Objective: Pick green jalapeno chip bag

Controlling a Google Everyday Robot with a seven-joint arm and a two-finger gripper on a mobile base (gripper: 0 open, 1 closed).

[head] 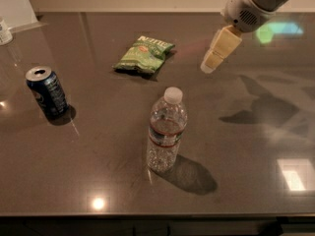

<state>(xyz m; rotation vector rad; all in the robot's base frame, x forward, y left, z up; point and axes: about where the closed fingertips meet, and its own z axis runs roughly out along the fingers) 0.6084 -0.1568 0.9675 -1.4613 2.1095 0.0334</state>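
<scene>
The green jalapeno chip bag [144, 54] lies flat on the dark table, toward the back and left of centre. It is light green with white lettering and a small red logo. My gripper [211, 62] hangs from the white arm at the upper right. Its cream-coloured fingers point down and to the left, above the table and to the right of the bag, apart from it. Nothing shows in the gripper.
A clear water bottle [166, 130] with a white cap stands upright in the middle, in front of the bag. A dark blue soda can [47, 91] stands at the left. A white object [5, 31] sits at the far left edge. The table's front edge [157, 214] runs along the bottom.
</scene>
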